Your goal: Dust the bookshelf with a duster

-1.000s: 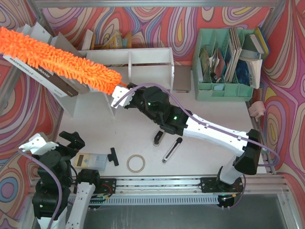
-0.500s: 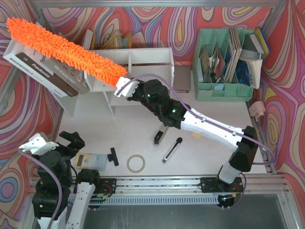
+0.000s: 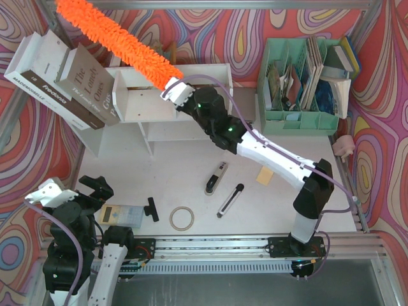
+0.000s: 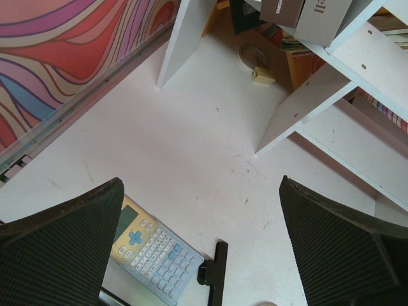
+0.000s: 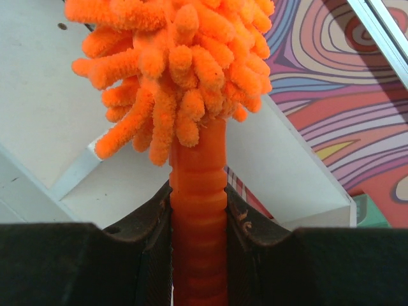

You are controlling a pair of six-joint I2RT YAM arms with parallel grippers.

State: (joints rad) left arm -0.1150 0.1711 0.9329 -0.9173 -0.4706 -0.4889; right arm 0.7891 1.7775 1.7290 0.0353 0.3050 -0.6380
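Above the bookshelf (image 3: 204,71) with its leaning books (image 3: 76,86), right tool (image 3: 172,91) clamps the duster (image 3: 115,35); left tool (image 4: 201,185) gapes.

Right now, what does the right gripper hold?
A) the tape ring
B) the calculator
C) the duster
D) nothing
C: in the right wrist view the right gripper is shut on the orange handle of the duster, a finger pressed against each side.
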